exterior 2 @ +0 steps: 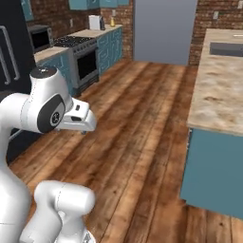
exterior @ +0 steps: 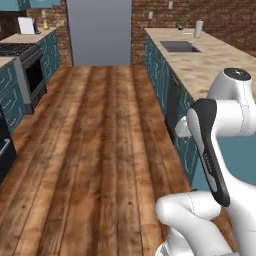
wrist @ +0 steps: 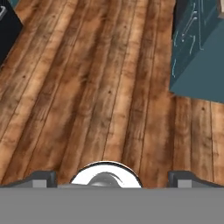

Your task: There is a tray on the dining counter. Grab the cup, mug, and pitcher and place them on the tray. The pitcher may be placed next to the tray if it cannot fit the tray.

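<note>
Stretching away beneath and ahead of the gripper (wrist: 112, 179) is the wooden plank floor (exterior: 95, 145), the biggest thing around it. In the hand view the gripper's two dark finger tips (wrist: 41, 178) stand far apart at the bottom edge, jaws fully spread, with only a round white-and-grey part of the robot itself and floorboards showing between them; it has hold of nothing.

To the gripper's right runs the dining counter (exterior 2: 223, 90), a long beige marble-veined top on a teal base, its near corner showing as a teal block (wrist: 199, 52) up and to the right in the hand view. The stretch of its top that can be seen carries no tray, cup, mug or pitcher, so where those lie cannot be told. A sink (exterior: 180, 46) is set into the counter's far end, well ahead of the gripper, with a pale upright cylinder (exterior: 198, 28) just beyond it.

Far ahead stands a grey door panel (exterior: 98, 32) in a brick wall (exterior 2: 213, 19). Off to the gripper's left is a black oven range (exterior 2: 76, 59) among teal cabinets (exterior 2: 110, 47), and nearer on that side a dark appliance front (exterior 2: 12, 52). On the far left worktop sit a small white appliance (exterior 2: 95, 22) and a tiny yellow bottle (exterior 2: 113, 21).
</note>
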